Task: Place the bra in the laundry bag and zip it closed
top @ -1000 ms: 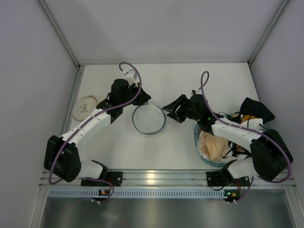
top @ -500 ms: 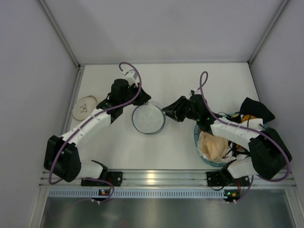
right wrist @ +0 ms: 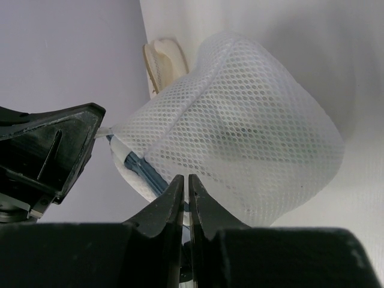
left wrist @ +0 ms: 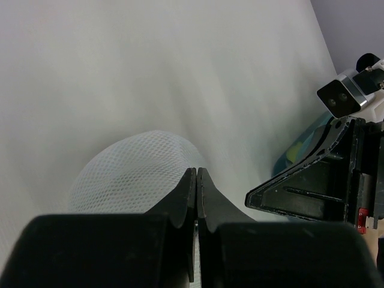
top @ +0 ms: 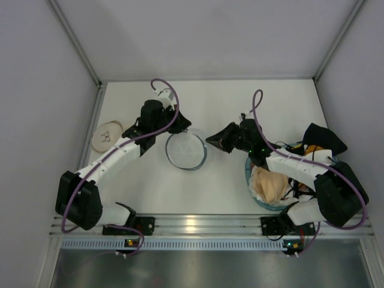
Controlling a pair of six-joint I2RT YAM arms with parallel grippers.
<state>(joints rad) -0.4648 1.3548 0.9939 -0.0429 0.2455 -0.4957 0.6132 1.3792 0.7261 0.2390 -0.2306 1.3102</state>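
Observation:
The laundry bag (top: 187, 151), a round pouch of translucent white mesh, lies mid-table between the arms. My left gripper (top: 183, 128) is at its far rim, jaws shut (left wrist: 197, 171) on a fold of the mesh (left wrist: 132, 168). My right gripper (top: 210, 141) is at the bag's right edge. Its jaws (right wrist: 186, 178) are shut and empty in front of the mesh (right wrist: 240, 126) beside a blue zip strip (right wrist: 141, 170). A cream, round, cup-shaped piece (top: 108, 135) that looks like the folded bra lies at the far left, apart from both grippers.
A blue basket (top: 249, 174) at the right holds a beige garment (top: 270, 185) and a black one (top: 324, 139), with the right arm reaching over it. Grey walls close in the table on three sides. The arm bases stand along the near rail.
The right gripper has stayed at the bag's right edge and its jaws have closed in front of the mesh. The bag shifted slightly left. The left arm has stayed put.

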